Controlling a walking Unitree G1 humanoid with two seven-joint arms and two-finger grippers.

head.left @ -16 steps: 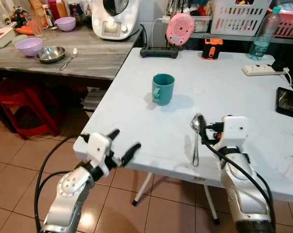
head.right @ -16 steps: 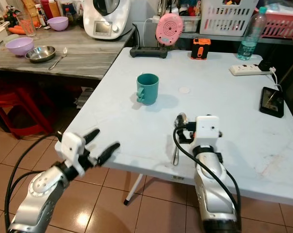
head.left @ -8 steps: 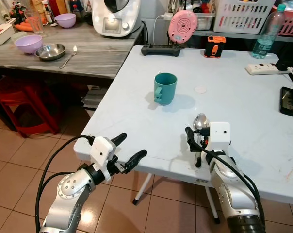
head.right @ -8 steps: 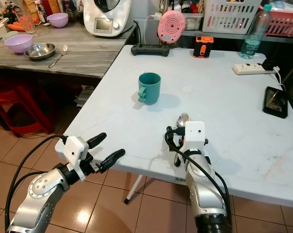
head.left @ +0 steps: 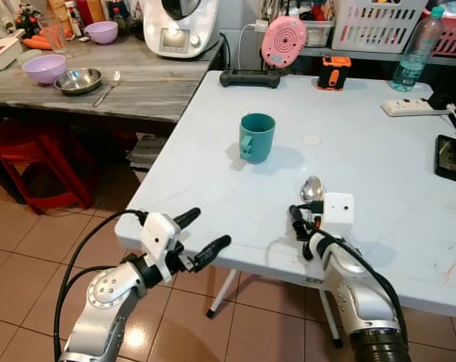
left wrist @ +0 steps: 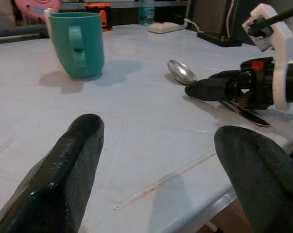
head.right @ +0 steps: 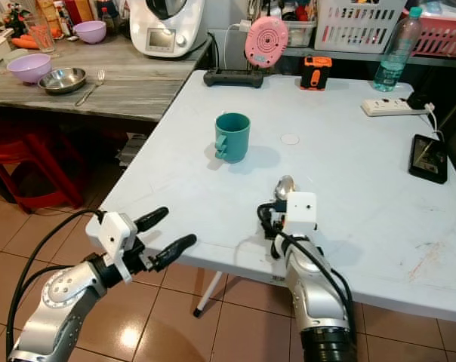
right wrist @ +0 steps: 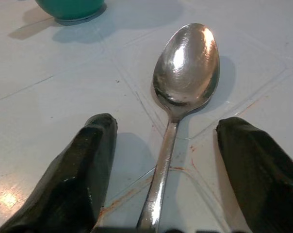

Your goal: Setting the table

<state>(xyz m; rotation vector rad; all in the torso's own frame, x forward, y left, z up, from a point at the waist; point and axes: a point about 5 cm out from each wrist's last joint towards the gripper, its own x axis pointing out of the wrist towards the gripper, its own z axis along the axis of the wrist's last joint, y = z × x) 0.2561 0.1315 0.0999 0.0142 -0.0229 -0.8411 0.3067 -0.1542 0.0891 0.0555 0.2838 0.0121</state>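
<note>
White counter (head.left: 379, 151) in front of robot, near edge toward it. Spoon (right wrist: 185, 73) lies flat on the counter close to that near edge, bowl pointing away from the robot, handle toward it. Right gripper (right wrist: 163, 160) low over the spoon handle, fingers spread wide and released, one finger (right wrist: 86, 165) on each side of the handle, nothing grasped; handle runs up the gap between them, not touching either as far as can be seen. In the head views the right gripper sits at the counter's near edge with the spoon bowl (head.left: 312, 188) just beyond its white wrist block. Teal mug (head.left: 256, 137) stands upright farther in on the counter, handle facing the robot, well apart from the spoon. Left gripper (head.left: 201, 235) held over the counter's near left corner, fingers parted and released, empty. Far side of counter: pink round device (head.left: 282, 41), orange-black gadget (head.left: 333, 73), water bottle (head.left: 417, 50), power strip (head.left: 409, 108), phone (head.left: 451, 157). Separate grey counter (head.left: 137, 83) to the left carries a purple bowl (head.left: 45, 69), steel bowl (head.left: 78, 81), fork (head.left: 109, 87).
</note>
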